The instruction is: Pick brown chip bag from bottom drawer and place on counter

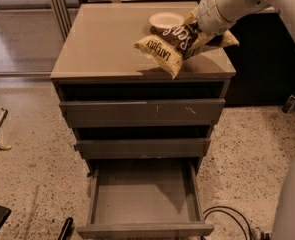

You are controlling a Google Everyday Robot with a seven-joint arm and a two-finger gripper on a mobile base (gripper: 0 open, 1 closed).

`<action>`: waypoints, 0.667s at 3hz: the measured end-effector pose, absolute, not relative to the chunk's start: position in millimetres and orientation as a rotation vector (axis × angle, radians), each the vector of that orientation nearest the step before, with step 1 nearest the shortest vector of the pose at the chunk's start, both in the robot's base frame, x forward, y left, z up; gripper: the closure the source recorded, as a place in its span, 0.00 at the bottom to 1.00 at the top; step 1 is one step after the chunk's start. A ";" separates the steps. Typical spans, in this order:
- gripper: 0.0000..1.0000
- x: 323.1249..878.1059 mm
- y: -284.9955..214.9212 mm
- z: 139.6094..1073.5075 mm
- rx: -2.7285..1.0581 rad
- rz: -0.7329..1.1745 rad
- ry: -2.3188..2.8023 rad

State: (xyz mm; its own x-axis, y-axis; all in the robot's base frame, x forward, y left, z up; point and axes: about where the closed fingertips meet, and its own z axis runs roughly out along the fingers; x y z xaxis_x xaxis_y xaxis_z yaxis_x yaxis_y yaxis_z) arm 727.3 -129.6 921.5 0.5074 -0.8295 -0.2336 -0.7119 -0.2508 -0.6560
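Note:
The brown chip bag (pixel 174 44) hangs tilted in the air over the right part of the counter (pixel 107 44), its tan-yellow lower end pointing down-left and close above the top. My gripper (pixel 199 29) is at the bag's upper right end and is shut on it; the white arm covers most of the fingers. The bottom drawer (pixel 143 196) is pulled out at the foot of the cabinet and holds nothing.
A small white bowl (pixel 166 20) stands toward the back of the counter, just right of its centre, just behind the bag. The scratched top drawer front (pixel 142 112) and the narrow middle drawer front (pixel 143 147) are shut. A black cable (pixel 227 216) lies on the speckled floor at the right.

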 end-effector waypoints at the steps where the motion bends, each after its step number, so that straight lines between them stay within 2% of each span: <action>1: 1.00 759.1 -137.3 916.0 -1.835 -0.125 1.369; 2: 0.82 776.8 -134.2 918.3 -1.716 -0.096 1.429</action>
State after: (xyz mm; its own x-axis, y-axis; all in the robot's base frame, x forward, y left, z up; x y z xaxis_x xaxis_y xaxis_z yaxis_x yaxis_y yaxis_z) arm 776.8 -134.2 918.3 0.3363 -0.8273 -0.4499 -0.7596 0.0441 -0.6489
